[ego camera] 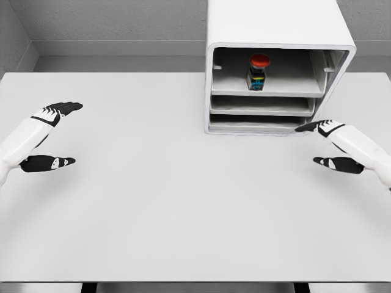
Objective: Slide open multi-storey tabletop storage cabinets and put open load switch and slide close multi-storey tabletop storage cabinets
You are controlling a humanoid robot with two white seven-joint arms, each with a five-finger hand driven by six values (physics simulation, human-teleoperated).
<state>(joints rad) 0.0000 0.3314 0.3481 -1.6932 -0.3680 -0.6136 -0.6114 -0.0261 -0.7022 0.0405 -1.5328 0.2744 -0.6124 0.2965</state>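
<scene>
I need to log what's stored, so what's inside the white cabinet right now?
The cabinet holds a switch with a red button, standing upright on the top tray. The two lower trays show only their front edges, so what they hold cannot be seen.

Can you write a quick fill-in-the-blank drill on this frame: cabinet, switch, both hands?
1. The switch has a ___ button on top.
2. The switch stands on the ___ level of the cabinet.
3. The right hand is open beside the cabinet's ___ level.
4. The left hand holds ___.

Missing words: red; top; bottom; nothing
</scene>
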